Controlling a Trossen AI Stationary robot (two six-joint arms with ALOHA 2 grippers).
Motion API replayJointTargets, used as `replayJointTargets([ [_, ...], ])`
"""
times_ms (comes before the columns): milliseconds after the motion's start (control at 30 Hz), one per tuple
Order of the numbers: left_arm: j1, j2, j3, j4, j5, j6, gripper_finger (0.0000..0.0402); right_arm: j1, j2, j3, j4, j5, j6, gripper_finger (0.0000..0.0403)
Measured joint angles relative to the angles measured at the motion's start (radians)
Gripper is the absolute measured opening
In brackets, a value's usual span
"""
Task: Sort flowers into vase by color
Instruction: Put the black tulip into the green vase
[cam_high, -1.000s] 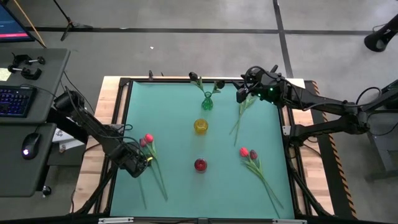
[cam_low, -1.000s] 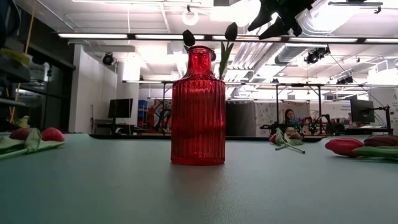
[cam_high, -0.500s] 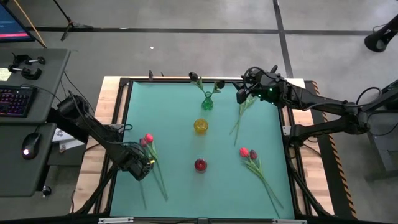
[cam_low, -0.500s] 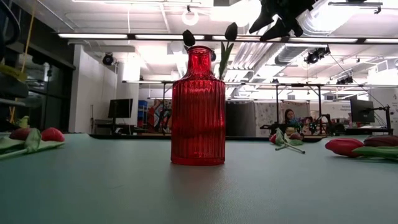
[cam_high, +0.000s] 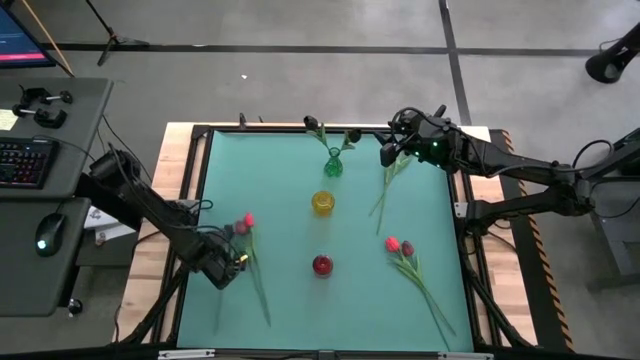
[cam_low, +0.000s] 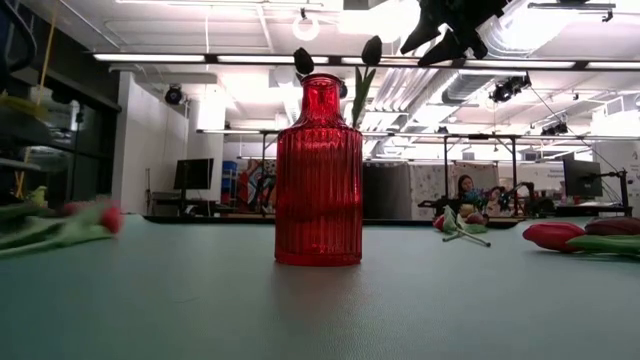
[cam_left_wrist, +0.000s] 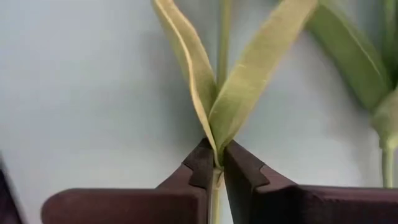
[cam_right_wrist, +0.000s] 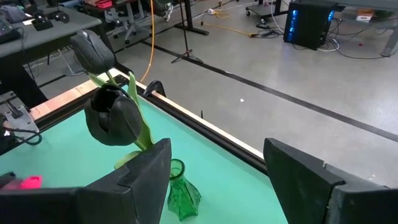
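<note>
Your left pincer (cam_left_wrist: 214, 171) pinches a dark red tulip's stem (cam_left_wrist: 216, 186) for lifting off the surface (cam_high: 280, 180); your right pincer (cam_right_wrist: 214, 180) waits wide near the green vase (cam_right_wrist: 182, 190).

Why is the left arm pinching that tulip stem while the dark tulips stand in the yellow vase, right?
Not the yellow vase. The high view shows the dark tulips standing in the green vase at the table's far end. The left fingers do pinch a tulip stem.
</note>
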Motion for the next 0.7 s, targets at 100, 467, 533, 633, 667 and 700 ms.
replayJointTargets([
  [100, -0.019, -0.087, 0.014, -0.035, -0.017, 0.02, 0.0011, 0.0, 0.0, 0.0, -0.001, 0.0, 0.0, 0.0245],
  [467, -0.032, -0.476, 0.18, -0.093, -0.514, 0.481, 0.0002, 0.0, 0.0, 0.0, -0.001, -0.001, 0.003, 0.0245],
  [533, -0.001, -0.516, 0.211, -0.093, -0.708, 0.618, 0.0001, 0.0, 0.0, 0.0, 0.01, -0.007, 0.003, 0.0245],
  [633, 0.087, -0.55, 0.247, -0.069, -0.96, 0.864, 0.0001, 0.0, 0.0, 0.0, 0.06, -0.034, 0.003, 0.0245],
  [667, 0.129, -0.554, 0.253, -0.032, -1.011, 0.972, 0.0001, 0.0, -0.002, 0.0, 0.086, -0.05, 0.003, 0.0245],
  [700, 0.176, -0.556, 0.256, 0.018, -1.043, 1.089, 0.0001, 0.0, -0.004, 0.0, 0.117, -0.062, 0.003, 0.0245],
])
